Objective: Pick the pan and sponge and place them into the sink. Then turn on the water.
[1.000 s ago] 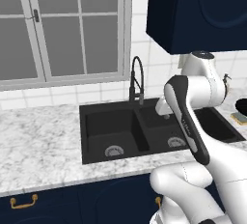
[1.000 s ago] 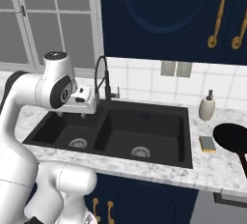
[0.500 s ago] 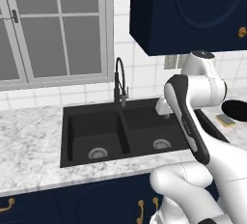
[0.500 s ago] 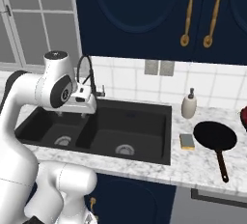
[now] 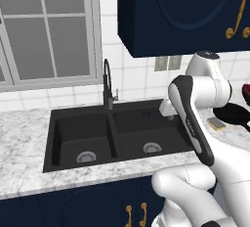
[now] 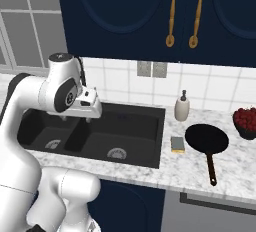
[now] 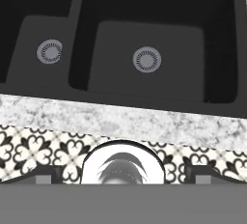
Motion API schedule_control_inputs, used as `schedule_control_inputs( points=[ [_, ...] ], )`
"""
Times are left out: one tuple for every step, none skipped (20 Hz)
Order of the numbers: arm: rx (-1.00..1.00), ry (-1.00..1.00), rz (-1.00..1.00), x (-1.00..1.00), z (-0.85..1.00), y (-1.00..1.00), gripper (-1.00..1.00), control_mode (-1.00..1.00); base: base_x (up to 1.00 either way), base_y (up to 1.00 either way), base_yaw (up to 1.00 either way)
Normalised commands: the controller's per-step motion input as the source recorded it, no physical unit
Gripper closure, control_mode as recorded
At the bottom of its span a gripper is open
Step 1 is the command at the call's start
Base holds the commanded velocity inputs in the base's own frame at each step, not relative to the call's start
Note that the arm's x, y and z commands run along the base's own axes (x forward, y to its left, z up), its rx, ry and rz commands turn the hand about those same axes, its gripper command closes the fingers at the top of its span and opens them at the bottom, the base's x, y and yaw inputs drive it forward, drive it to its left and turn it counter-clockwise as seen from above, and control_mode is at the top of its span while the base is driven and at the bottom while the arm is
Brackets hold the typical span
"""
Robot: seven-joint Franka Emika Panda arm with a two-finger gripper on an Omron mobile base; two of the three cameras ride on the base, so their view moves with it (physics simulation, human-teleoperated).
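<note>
The base has driven to the right along the counter: over the last second the whole scene has slid leftward in both base views, so the sink (image 6: pixel 95 133) now sits at about 9 o'clock in the right base view, and the pan (image 6: pixel 206 139), cut off at the frame edge a second ago, shows whole at about 3 o'clock. This is camera travel, not any shift of the things themselves. The sponge (image 6: pixel 177 144) lies flat on the marble counter (image 6: pixel 235 176) between the sink's right rim and the pan, near both, with the cream soap dispenser (image 6: pixel 182 107) behind it and a bowl of red fruit (image 6: pixel 246 121) at the far right. The pan's handle points toward the counter's front edge. The gripper (image 6: pixel 90 107) hangs above the right basin, well apart from both objects, and appears to carry nothing; how far its fingers are spread I cannot tell. The faucet (image 5: pixel 108 85) stands behind the divider. I judge the task barely begun: the drive brings the pan and sponge closer to reach, and the arm must next swing right.
</note>
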Motion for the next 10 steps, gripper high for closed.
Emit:
schedule_control_inputs(
  points=[
    [0.0, 0.0, 0.0, 0.0, 0.0, -0.21, -1.0, -1.0, 0.0, 0.0, 0.0],
    [0.0, 0.0, 0.0, 0.03, 0.0, -0.23, -1.0, -1.0, 0.0, 0.0, 0.0],
    [0.0, 0.0, 0.0, 0.06, 0.0, -0.27, -1.0, -1.0, 0.0, 0.0, 0.0],
    [0.0, 0.0, -0.01, 0.13, 0.0, -0.36, -1.0, -1.0, 0.0, 0.0, 0.0],
    [0.0, 0.0, -0.02, 0.13, 0.0, -0.38, -1.0, -1.0, 0.0, 0.0, 0.0],
    [0.0, 0.03, -0.02, 0.13, 0.0, -0.45, -1.0, -1.0, 0.0, 0.0, 0.0],
    [0.0, 0.03, -0.01, 0.06, 0.0, -0.46, -1.0, -1.0, 0.0, 0.0, 0.0],
    [-0.03, 0.05, -0.01, 0.04, -0.01, -0.51, -1.0, -1.0, 0.0, 0.0, 0.0],
    [-0.07, 0.07, -0.02, 0.0, -0.02, -0.56, -1.0, -1.0, 0.0, 0.0, 0.0],
    [-0.11, 0.1, -0.06, 0.0, -0.07, -0.62, -1.0, -1.0, 0.0, 0.0, 0.0]
  ],
)
